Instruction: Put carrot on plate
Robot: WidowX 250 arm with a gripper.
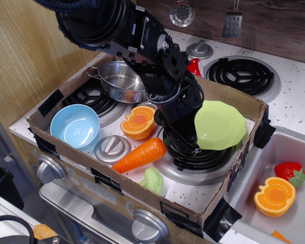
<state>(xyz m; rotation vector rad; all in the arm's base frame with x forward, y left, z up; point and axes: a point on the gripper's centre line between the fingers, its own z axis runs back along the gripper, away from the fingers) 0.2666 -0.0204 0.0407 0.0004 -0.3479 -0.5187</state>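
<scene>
blue bowl (74, 127), steel pot (119, 81), strawberry (290, 172) in sink (300, 152)

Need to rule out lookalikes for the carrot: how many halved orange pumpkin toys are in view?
2. One pumpkin half lies inside the cardboard box, between the blue bowl and the gripper; the other pumpkin half lies in the sink. The arm could hide more.

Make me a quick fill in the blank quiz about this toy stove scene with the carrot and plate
1. The carrot lies on the stove, not yet on the ____.
2. The bowl near the box's left corner is light ____.
3. The strawberry lies in the ____.

Missing words: plate; blue; sink
</scene>
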